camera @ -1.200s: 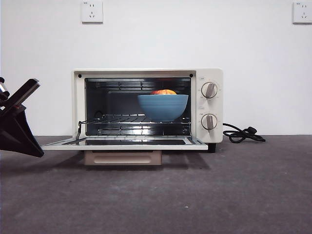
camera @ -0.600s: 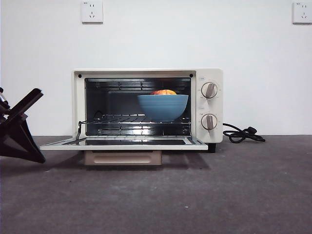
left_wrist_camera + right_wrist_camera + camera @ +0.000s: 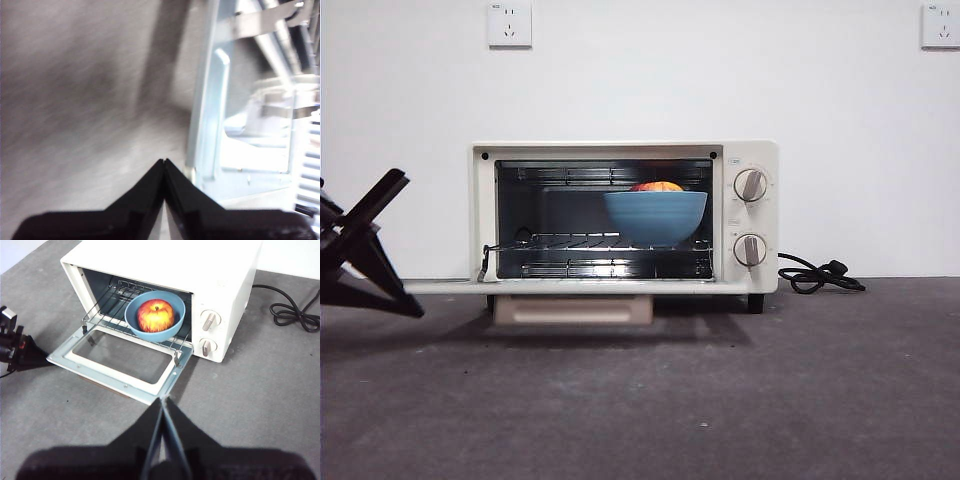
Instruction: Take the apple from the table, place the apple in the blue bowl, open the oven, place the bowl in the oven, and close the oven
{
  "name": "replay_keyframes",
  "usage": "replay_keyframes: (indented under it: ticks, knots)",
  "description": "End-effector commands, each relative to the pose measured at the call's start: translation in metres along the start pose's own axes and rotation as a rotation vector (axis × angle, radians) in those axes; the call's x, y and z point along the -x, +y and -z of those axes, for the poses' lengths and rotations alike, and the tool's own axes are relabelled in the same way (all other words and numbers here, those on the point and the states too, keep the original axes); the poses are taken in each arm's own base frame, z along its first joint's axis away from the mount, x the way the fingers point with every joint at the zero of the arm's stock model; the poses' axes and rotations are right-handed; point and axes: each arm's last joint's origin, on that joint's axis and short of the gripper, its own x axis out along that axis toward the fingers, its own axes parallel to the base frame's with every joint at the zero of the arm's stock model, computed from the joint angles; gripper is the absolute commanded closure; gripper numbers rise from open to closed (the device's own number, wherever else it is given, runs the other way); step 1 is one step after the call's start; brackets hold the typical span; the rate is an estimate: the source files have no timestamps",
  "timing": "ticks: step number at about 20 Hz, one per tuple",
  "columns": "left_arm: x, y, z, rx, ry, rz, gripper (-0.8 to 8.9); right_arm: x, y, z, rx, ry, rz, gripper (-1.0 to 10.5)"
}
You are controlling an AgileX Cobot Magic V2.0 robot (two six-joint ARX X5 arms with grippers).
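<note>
The left gripper (image 3: 164, 162), jaws clenched on nothing, is held just beside the left edge of the oven (image 3: 752, 160) door (image 3: 120, 371). The apple (image 3: 156, 315) sits in the bowl (image 3: 655, 217) on the rack. Closing is in hand; the door must be pushed up. The right gripper (image 3: 163, 401), jaws also clenched, waits. The cord (image 3: 820, 275) lies clear.

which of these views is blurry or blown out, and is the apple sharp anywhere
Left wrist view: motion-smeared, the oven door overexposed to white. Front view: sharp, evenly lit. Right wrist view: sharp, the apple crisp in the blue bowl.
</note>
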Motion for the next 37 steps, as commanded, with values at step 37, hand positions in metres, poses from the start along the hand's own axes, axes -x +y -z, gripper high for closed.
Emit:
replay_keyframes:
  ticks: [37]
  knots:
    - [0.2, -0.17, 0.061, -0.912, -0.486, -0.215, 8.18, 0.075, -0.018, 0.054, -0.014, 0.093, 0.479, 9.5]
